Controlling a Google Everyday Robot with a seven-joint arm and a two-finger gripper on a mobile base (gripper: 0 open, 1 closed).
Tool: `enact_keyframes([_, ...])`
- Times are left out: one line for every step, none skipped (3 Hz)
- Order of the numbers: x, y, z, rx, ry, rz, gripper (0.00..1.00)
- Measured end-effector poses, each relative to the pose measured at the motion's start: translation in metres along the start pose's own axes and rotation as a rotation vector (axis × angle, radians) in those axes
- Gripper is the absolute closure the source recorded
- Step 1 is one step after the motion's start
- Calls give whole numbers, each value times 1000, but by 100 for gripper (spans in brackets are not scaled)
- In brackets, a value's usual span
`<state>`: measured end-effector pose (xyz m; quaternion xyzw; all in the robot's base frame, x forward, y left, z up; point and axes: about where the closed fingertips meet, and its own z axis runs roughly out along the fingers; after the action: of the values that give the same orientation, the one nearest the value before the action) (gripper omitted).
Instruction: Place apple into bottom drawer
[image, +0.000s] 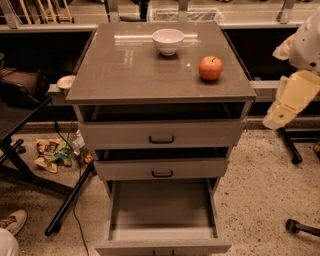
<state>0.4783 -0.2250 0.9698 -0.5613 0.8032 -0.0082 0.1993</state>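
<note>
the apple (211, 68) sits on the worktop (125, 75) near its right edge. the gripper (281, 111) hangs apart to the apple's right, beside the cabinet; whether it is open or closed, i cannot tell. the bottom drawer (162, 234) stands pulled out.

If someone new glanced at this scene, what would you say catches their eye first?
The small round red-orange apple stands out on the right of the grey cabinet top, with a white ceramic bowl behind it to the left. Below, the deep grey bottom drawer is pulled wide open, while the robot's cream-coloured gripper hangs to the right of the cabinet, apart from the apple.
</note>
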Motion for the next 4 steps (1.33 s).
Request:
enact_keyframes([4,-29,22,-1,-76,95,0])
enact_keyframes([1,-72,45,24,-143,169,0])
enact_keyframes([1,-72,45,24,-144,170,0])
enact_keyframes([-5,-96,61,41,-215,219,0])
